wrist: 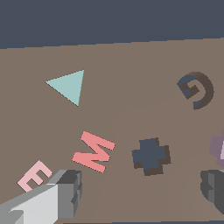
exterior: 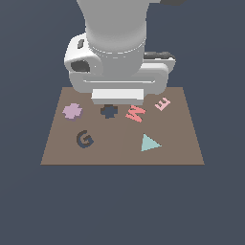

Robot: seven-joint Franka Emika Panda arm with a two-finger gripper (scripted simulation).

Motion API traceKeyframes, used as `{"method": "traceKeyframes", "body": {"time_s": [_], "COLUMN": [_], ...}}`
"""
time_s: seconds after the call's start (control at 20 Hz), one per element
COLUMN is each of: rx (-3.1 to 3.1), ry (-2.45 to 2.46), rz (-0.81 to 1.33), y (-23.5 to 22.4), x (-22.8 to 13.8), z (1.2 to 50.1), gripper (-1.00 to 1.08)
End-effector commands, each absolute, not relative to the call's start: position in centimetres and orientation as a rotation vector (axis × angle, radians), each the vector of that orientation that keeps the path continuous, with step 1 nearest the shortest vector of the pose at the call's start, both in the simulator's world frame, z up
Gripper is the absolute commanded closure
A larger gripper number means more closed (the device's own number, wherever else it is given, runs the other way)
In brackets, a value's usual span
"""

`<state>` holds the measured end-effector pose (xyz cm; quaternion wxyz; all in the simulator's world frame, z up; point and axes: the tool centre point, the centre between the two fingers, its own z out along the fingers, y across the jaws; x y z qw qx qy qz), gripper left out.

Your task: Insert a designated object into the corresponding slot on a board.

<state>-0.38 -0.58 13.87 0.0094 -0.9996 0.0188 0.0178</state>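
The lilac cross block (exterior: 72, 111) lies flat on the brown board (exterior: 119, 153), at the exterior view's left, just beside the dark cross slot (exterior: 109, 111) but not in it. Being a plus, it has no real long axis; its arms look slightly skewed to the board's edges, though it's blurry. The tool (wrist: 140, 192) hangs above the slot, fingers (wrist: 65, 192) spread wide, holding nothing.

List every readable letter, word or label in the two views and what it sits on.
"G": dark letter shape on the brown board.
"W": red letter piece lying on the board.
"E": pink letter piece lying on the board.
No printed words, brands or numbers show on the arm or the board.
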Motion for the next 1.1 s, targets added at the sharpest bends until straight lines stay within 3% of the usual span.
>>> {"method": "traceKeyframes", "body": {"time_s": [0.0,0.35,1.05], "rx": [-3.122,-3.125,-3.129], "ry": [0.059,0.094,0.288], "rz": [0.055,0.048,0.004], "y": [-0.6,-3.0,-16.2], "x": [-0.4,-0.6,-2.5], "z": [13.9,12.6,5.6], "gripper": [-0.92,-0.92,-0.92]}}
